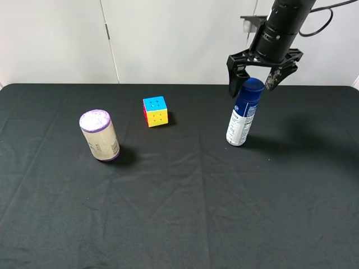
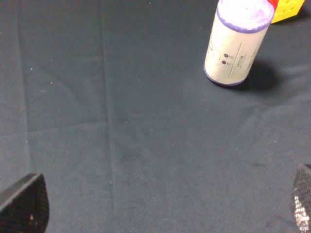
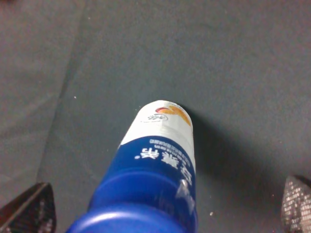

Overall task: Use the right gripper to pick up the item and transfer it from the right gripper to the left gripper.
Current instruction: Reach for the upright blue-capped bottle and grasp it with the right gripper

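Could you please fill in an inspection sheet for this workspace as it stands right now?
Surface: black cloth, creased, covering the table.
Job's things: white bottle with a blue cap, standing on the right side.
Clutter: purple-topped canister standing on the left; puzzle cube between canister and bottle, further back.
Tools: right tool open, fingers either side of the bottle's cap, not closed on it; left tool open over bare cloth, holding nothing.
Cables: black cable looping off the right arm, above the table.
Surroundings: white wall panels behind; nothing else seen.
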You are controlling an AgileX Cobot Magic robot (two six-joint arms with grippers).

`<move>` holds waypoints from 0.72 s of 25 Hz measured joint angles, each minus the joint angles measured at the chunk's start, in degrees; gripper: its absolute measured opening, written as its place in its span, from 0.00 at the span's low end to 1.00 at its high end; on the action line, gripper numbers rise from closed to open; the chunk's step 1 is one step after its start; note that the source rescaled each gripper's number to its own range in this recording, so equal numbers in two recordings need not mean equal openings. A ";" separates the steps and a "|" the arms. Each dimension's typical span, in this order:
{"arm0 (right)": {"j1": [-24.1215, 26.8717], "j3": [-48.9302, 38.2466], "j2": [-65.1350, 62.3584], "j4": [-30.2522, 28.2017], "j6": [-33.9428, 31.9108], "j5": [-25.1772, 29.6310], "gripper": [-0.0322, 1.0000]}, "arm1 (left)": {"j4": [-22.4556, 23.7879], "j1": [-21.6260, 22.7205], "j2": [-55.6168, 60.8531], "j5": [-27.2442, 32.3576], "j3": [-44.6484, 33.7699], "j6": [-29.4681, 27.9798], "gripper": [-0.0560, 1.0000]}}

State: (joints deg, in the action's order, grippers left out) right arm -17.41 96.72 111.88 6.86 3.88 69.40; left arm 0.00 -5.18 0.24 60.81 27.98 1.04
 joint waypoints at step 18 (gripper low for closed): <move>-2.48 -1.62 1.85 -1.55 0.00 0.04 1.00 | 0.00 0.00 0.00 0.00 0.00 0.00 1.00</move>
State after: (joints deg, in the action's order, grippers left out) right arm -19.88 95.10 113.73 5.32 3.88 69.44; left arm 0.00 -5.18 0.24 60.81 27.98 1.04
